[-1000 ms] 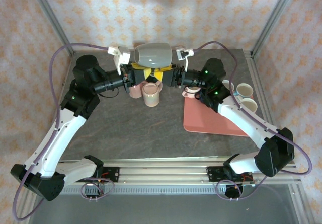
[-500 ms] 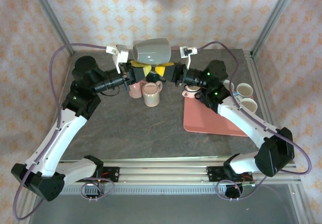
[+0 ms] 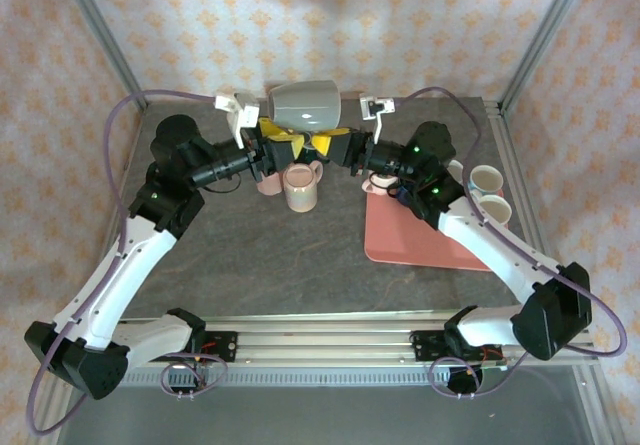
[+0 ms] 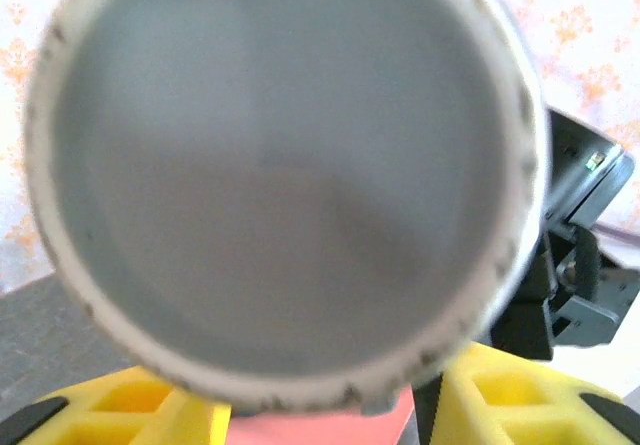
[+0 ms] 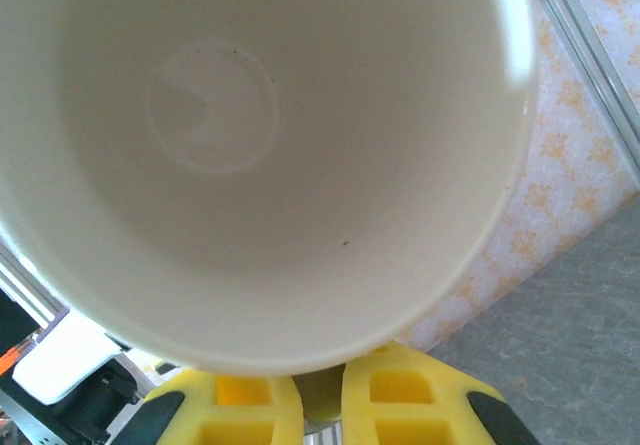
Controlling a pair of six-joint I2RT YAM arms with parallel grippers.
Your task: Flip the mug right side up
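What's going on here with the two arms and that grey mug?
The grey mug is in the air above the back of the table, lying on its side between the two grippers. The right gripper holds it from below; the left gripper stands open by its base. It is not yet upright.

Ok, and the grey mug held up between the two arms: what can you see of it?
The grey mug looks like glossy ceramic, grey outside and cream inside, with a pale speckled ring round its base. It is held in the air on its side. Its mouth faces the right tool, which holds it from below. Its base faces the left tool, whose fingers stand apart below it. Whether it has a handle I cannot tell.
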